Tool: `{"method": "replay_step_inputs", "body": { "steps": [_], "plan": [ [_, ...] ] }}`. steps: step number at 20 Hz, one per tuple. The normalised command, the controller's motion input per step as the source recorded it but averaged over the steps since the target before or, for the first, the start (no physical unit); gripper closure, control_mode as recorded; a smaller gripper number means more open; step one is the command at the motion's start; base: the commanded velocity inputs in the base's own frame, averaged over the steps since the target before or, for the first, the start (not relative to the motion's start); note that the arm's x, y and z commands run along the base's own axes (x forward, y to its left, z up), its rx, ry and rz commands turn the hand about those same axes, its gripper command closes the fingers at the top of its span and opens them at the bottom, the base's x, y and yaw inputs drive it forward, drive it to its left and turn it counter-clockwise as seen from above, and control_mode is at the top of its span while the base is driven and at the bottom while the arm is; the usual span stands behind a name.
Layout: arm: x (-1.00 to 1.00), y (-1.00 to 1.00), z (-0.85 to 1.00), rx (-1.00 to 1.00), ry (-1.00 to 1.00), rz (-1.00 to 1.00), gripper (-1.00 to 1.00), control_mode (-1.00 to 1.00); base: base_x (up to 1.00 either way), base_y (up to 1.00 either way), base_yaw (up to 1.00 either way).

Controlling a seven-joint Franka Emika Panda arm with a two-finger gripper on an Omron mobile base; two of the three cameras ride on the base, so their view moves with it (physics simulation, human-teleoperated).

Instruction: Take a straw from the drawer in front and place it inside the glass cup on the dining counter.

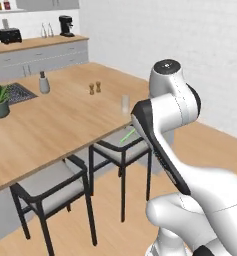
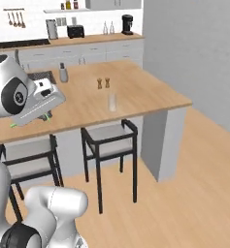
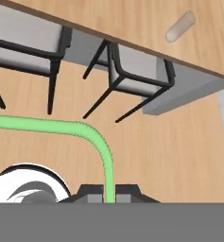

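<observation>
Straw is showing light green, thin, with a ribbed bend in the hand view: one leg running off toward the left edge, the other dropping between the dark fingertips, so the gripper is sitting clamped on it. In the left base view the straw is poking out as a short green sliver just left of the dark wrist, over the farther stool at the counter's edge; in the right base view only a green tip is showing under the white hand at far left. Glass cup is standing upright, clear and nearly see-through, near the right end of the dining counter, well apart from the straw; two small brown shakers are sitting just beyond it, a grey canister farther left. Same glass cup is appearing mid-counter in the right base view. No readable writing or brand anywhere. Arm is folding up from the base, elbow high, forearm angling down toward the stools, hand hanging off the counter's near side.
</observation>
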Motion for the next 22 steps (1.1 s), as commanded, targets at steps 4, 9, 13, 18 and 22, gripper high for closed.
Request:
{"method": "replay_step_inputs", "body": {
  "steps": [4, 9, 13, 18, 22],
  "plan": [
    [0.0, 0.0, 0.0, 0.0, 0.0, 0.0, 1.0, 1.0, 0.69, -0.81, 0.42],
    [0.0, 0.0, 0.0, 0.0, 0.0, 0.0, 1.0, 1.0, 0.67, -0.84, 0.4],
    [0.0, 0.0, 0.0, 0.0, 0.0, 0.0, 1.0, 1.0, 0.79, -0.82, 0.37],
    [0.0, 0.0, 0.0, 0.0, 0.0, 0.0, 1.0, 1.0, 0.98, -0.6, 0.28],
    [0.0, 0.0, 0.0, 0.0, 0.0, 0.0, 1.0, 1.0, 1.0, -0.27, 0.16]
  ]
}}
